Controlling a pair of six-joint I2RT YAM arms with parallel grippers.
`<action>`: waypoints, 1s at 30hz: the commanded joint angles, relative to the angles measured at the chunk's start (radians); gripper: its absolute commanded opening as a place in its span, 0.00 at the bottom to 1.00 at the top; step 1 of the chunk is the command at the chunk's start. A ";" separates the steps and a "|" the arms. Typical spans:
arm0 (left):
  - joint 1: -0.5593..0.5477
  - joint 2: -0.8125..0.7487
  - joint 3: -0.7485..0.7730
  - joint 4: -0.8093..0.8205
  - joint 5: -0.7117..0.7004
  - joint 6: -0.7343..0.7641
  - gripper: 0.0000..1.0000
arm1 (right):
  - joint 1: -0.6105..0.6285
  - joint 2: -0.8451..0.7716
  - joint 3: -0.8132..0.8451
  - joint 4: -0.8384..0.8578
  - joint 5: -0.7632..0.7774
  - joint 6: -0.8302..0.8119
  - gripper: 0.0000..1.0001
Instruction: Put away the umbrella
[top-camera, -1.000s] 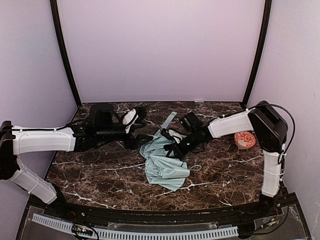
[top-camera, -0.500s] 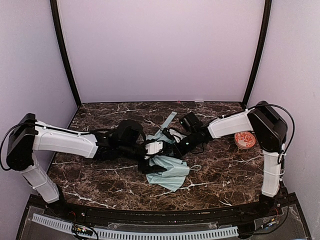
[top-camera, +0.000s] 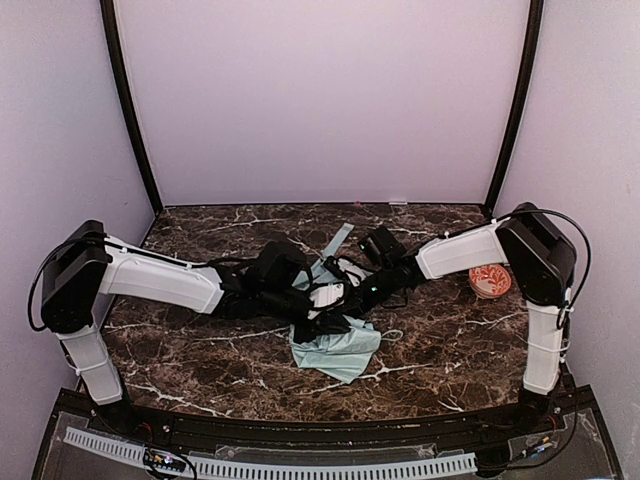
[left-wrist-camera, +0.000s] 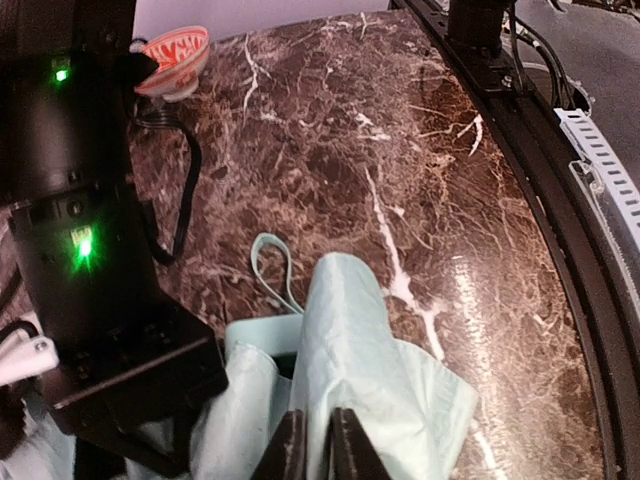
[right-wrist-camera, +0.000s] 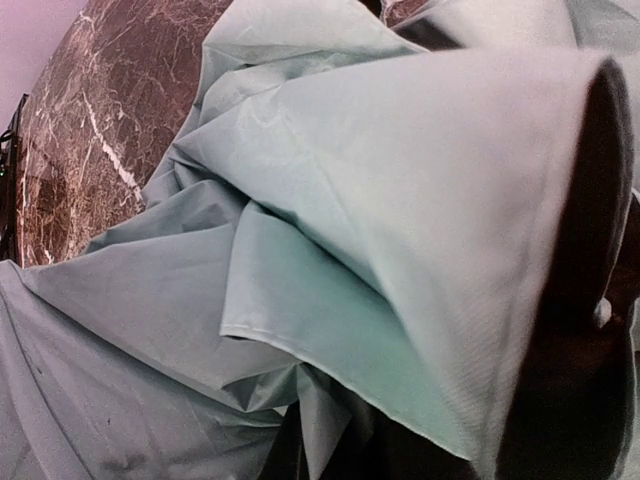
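Observation:
The umbrella lies loosely bunched at mid-table, pale mint canopy fabric spread toward the front. My left gripper has reached in from the left. In the left wrist view it is shut on a raised fold of the canopy. The mint handle and its thin cord lie just beyond. My right gripper holds the umbrella's far side. In the right wrist view, mint fabric fills the frame, bunching into the dark shut jaws at the bottom.
An orange-and-white patterned bowl sits at the right edge of the marble table, also in the left wrist view as the bowl. The right arm's black wrist stands close beside my left gripper.
My left arm swung from the back left to the umbrella, and its jaws closed on a fold of canopy. The fabric has bunched a little. The right arm held still.

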 joint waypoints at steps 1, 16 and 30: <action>0.003 -0.041 0.006 -0.054 -0.088 0.014 0.00 | 0.010 0.008 -0.031 -0.050 0.061 -0.022 0.00; 0.168 0.089 -0.008 0.032 -0.222 -0.207 0.00 | 0.017 0.037 -0.009 -0.082 -0.052 -0.153 0.00; 0.167 0.231 -0.015 -0.048 -0.291 -0.111 0.00 | -0.071 -0.126 -0.030 -0.046 0.033 -0.045 0.31</action>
